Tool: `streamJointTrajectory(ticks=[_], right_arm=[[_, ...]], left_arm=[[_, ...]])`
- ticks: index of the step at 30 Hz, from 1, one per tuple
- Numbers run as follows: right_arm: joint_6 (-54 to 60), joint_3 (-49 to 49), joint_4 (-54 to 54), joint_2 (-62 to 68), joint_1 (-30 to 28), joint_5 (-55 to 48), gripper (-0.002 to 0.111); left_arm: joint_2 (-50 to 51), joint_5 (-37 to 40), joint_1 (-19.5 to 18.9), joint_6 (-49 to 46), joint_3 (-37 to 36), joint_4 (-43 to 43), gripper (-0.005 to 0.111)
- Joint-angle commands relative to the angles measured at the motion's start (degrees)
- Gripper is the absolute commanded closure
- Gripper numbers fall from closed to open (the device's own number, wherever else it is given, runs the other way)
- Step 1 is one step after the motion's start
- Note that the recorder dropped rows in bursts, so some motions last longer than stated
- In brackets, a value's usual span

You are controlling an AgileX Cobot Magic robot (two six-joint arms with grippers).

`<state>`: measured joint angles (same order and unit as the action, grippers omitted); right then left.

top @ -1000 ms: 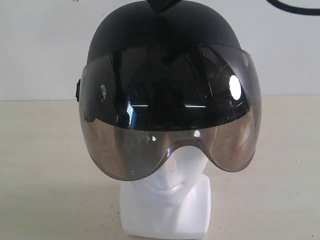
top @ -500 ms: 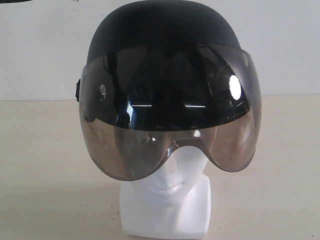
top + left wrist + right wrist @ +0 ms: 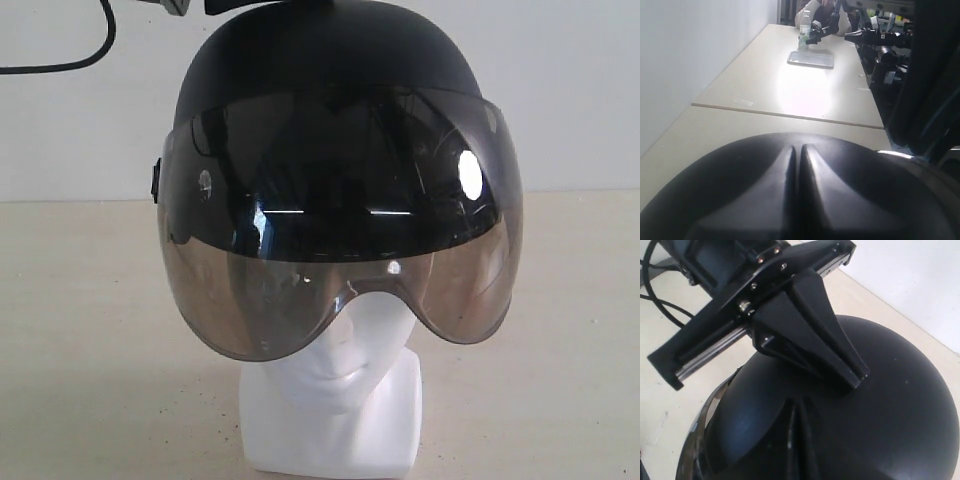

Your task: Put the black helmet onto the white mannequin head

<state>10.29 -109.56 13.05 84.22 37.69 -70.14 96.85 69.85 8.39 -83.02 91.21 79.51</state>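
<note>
The black helmet (image 3: pixel 320 70) sits on the white mannequin head (image 3: pixel 345 400), and its smoky visor (image 3: pixel 340 270) hangs over the face down to the nose. In the exterior view arm (image 3: pixel 265 6) parts show at the top edge, with a black cable at the upper left. The left gripper (image 3: pixel 857 380) is shut, with its tips at the helmet's top (image 3: pixel 900 405). It shows shut in its own view too, the left gripper (image 3: pixel 797 150) lying over the black dome (image 3: pixel 730 175). My right gripper (image 3: pixel 800 412) is shut, empty and close over the shell.
A black cable (image 3: pixel 70 62) loops in at the upper left before a white wall. In the left wrist view the beige table runs on to a metal tray (image 3: pixel 811 59), a bottle (image 3: pixel 805 32) and dark arm hardware (image 3: pixel 880 55).
A second ago a black gripper tip stood over the crown with a cable at the upper right. Both then left view. Arm parts and a cable now show at the upper left. The helmet has not moved.
</note>
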Motion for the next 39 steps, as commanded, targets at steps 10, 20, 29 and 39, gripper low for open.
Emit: streamJointTrajectory(ticks=[10,20,29,39], right_arm=[[-0.3,5.7,2.0,-0.2,0.1,0.2,0.108],[-1.2,11.3,4.1,-1.4,0.1,0.2,0.108],[-2.9,14.0,4.4,-4.3,0.2,0.2,0.108],[-3.5,20.4,3.8,-5.8,4.6,0.2,0.108]], left_arm=[[-0.2,0.1,0.3,-2.1,-3.3,0.8,0.102],[-0.2,0.1,0.3,-2.1,-3.3,-1.0,0.102],[-0.2,0.1,0.3,-1.9,-3.3,-1.0,0.102],[-0.2,0.1,0.3,-1.7,-3.3,-1.0,0.102]])
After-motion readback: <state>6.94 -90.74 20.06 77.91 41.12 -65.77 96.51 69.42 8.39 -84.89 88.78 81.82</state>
